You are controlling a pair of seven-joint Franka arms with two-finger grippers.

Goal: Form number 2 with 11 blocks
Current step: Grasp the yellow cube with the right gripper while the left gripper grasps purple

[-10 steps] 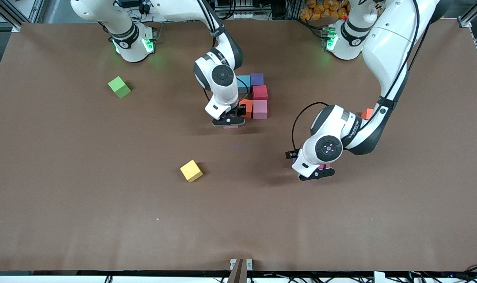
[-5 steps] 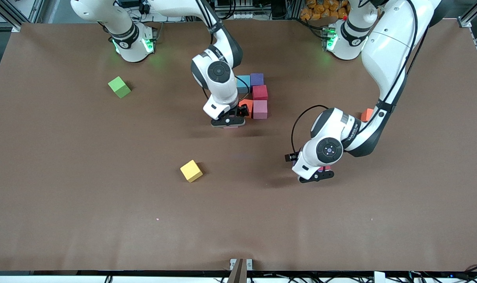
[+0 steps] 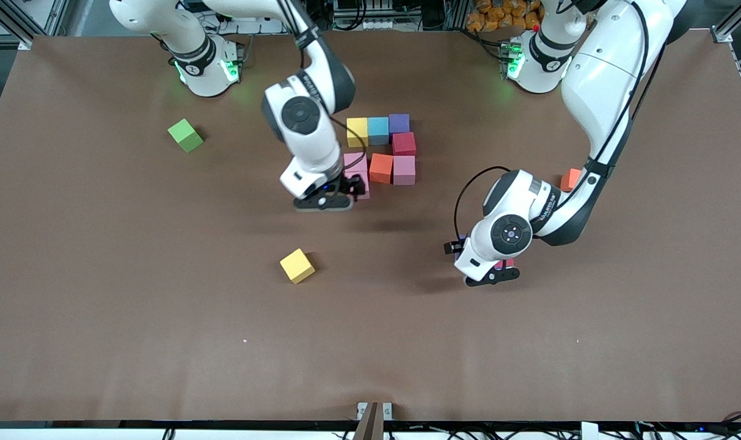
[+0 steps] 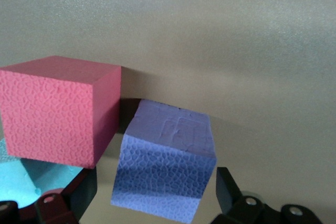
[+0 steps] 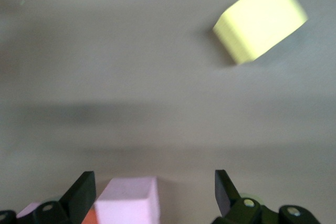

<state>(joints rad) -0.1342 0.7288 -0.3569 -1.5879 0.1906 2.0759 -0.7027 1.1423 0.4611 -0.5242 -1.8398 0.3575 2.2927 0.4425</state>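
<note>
Foam, by the pebbly look of the purple block (image 4: 168,163) and the red block (image 4: 58,111) in the left wrist view. I'd guess these blocks were light, a bit squashy and grippy rather than slick. Best hold is probably two opposite flat faces, jaws squared to the sides, since a corner pinch could twist a block.

Those two sat close together, corners nearly touching, at mid-height in the front view toward the left arm's end. The left gripper (image 3: 491,275) hung low right over them, jaws wide and holding nothing, with the purple one roughly between its fingers (image 4: 231,190).

The half-built 2 (image 3: 381,150) lay in the upper middle of the front view. The right gripper (image 3: 323,200) was raised high at its nearest edge, wrist pointing down, jaws spread wide and empty, just beside a pink block (image 5: 127,200).

A loose yellow block (image 3: 297,266) sat lower in the frame, and the green cube (image 3: 185,135) sat well apart toward the right arm's end.
</note>
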